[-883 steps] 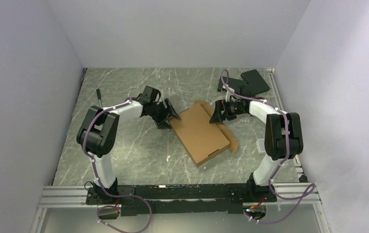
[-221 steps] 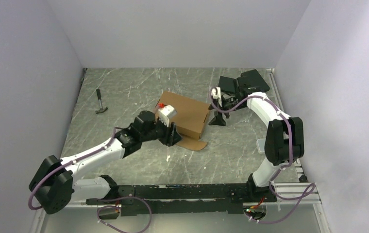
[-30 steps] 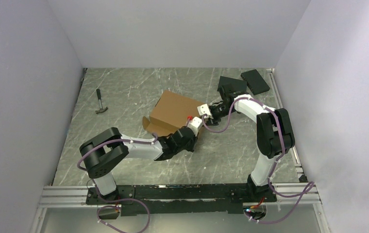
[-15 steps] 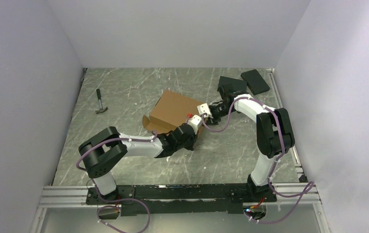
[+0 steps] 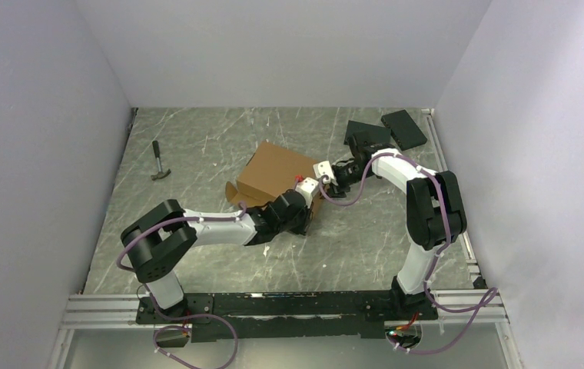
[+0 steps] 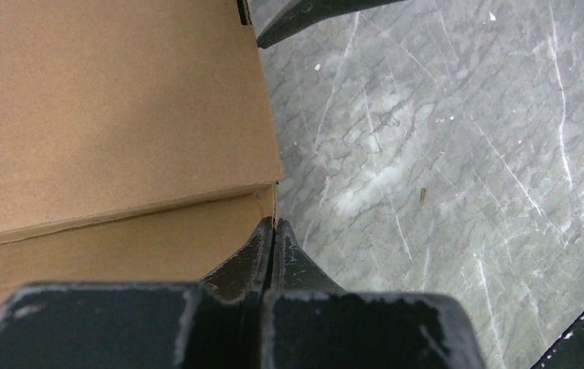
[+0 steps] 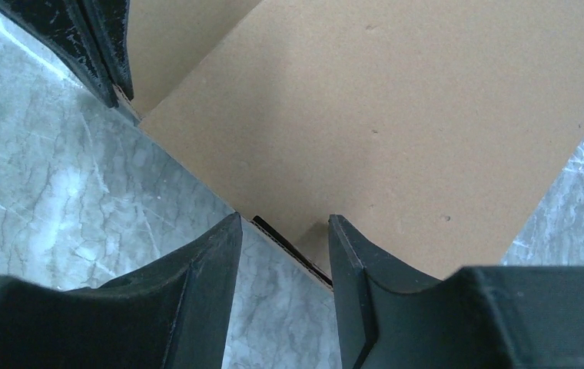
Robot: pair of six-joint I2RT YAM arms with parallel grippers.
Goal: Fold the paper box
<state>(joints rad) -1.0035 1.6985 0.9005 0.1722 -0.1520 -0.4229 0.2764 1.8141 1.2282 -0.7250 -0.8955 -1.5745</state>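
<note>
Brown paper box [image 5: 276, 172], left tool [image 6: 273, 227] closed at corner, right tool [image 7: 283, 223] parted astride edge, black slabs [image 5: 403, 127] behind, hammer [image 5: 158, 163] aside

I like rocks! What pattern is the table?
The table is grey marbled with pale streaks, clearest in the left wrist view.

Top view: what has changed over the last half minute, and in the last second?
Over the half minute the paper box was shifted farther from the bases and leftward, and turned. In the last second the left gripper, shut, crept farther out to the box's corner; nothing was gripped or released. The right gripper is now partly open astride the box's edge, and the hammer is unmoved.
</note>
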